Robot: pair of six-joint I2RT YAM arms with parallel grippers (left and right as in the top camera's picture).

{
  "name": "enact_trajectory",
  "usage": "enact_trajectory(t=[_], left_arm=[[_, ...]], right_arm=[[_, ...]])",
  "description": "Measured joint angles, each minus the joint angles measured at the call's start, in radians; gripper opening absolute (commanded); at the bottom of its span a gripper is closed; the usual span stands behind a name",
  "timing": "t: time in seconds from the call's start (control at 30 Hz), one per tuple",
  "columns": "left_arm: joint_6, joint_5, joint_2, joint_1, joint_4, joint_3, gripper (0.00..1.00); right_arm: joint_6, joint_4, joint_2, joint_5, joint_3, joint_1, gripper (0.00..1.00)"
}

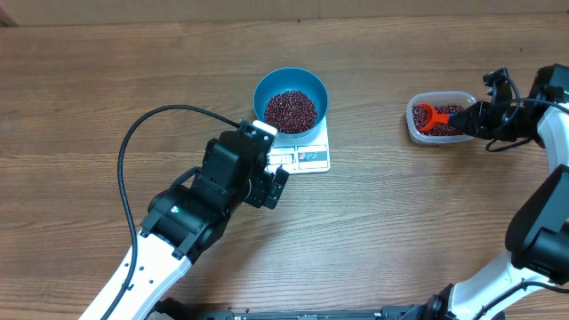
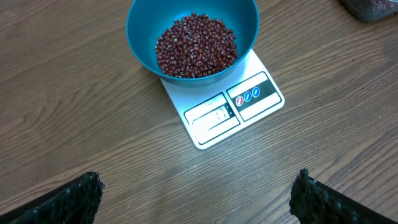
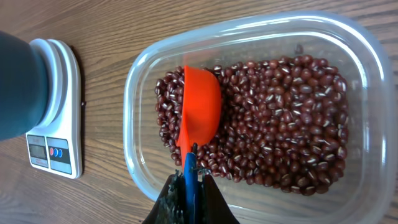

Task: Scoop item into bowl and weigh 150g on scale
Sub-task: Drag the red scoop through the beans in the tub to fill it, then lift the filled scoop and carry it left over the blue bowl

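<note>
Your right fingers (image 3: pixel 214 205) pinch the scoop (image 3: pixel 200 106) by its handle; left fingers (image 2: pixel 62 202) stand wide apart. The beans (image 3: pixel 280 124) look loose and rolly: lift level.

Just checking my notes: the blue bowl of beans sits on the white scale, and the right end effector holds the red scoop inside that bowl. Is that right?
Not quite: the red scoop is in the clear plastic tub, as the right wrist view shows.

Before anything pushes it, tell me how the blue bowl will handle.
The bowl probably slides rather than tips: it looks wide and its beans sit low. It likely feels heavy for its size. Its rim overhangs the small scale, so a hard shove might carry it off.
</note>
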Motion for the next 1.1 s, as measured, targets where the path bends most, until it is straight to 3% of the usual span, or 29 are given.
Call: enact_trajectory(t=[1.1], left_arm=[[0.000, 0.000, 0.000, 0.000, 0.000, 0.000, 1.00]], right_arm=[[0.000, -0.049, 0.015, -0.241, -0.004, -0.083, 0.04]])
